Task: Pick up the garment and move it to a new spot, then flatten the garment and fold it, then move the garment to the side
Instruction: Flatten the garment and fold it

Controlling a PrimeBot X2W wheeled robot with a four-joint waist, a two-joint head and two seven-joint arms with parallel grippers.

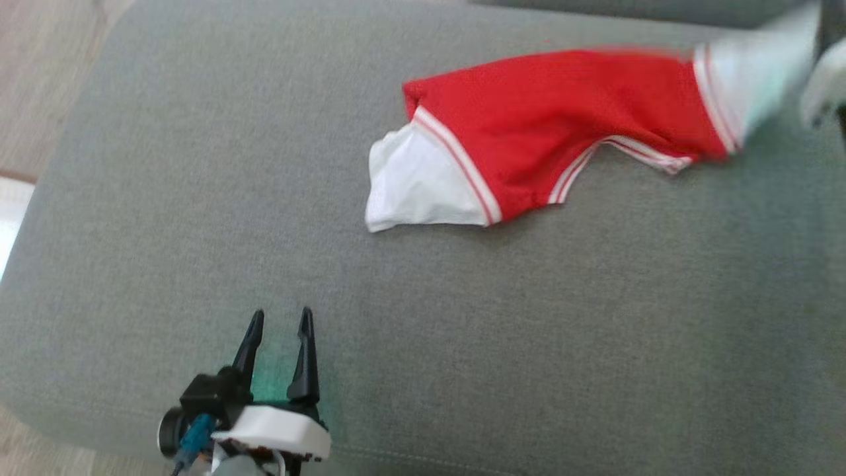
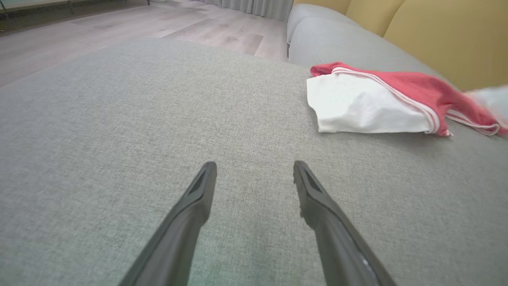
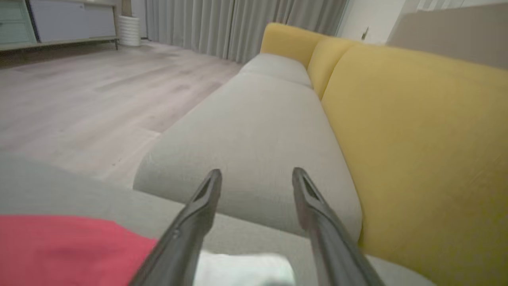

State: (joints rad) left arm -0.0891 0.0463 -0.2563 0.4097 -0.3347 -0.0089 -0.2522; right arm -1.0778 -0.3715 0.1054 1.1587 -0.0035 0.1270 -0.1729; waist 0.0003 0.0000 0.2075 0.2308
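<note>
The garment point(image 1: 562, 125), a red top with white sleeves and striped trim, lies rumpled on the grey sofa cushion point(image 1: 198, 198) at the upper right of the head view. Its white sleeve and red body point(image 2: 377, 103) show at the right of the left wrist view. My left gripper point(image 1: 281, 320) hovers open over bare cushion near the front edge, well short of the garment, its fingers point(image 2: 198, 198) empty. My right gripper point(image 3: 256, 174) is open above the garment's far end, with red cloth point(image 3: 67, 246) and a white sleeve point(image 3: 246, 270) blurred just below its fingers. Nothing is between its fingers.
Yellow back cushions point(image 3: 416, 139) line the sofa's far side. A second grey seat cushion point(image 3: 254, 131) runs on beyond this one. Wood floor point(image 2: 119, 24) lies off the cushion's left edge. A pale blurred part of the right arm point(image 1: 826, 86) shows at the head view's upper right.
</note>
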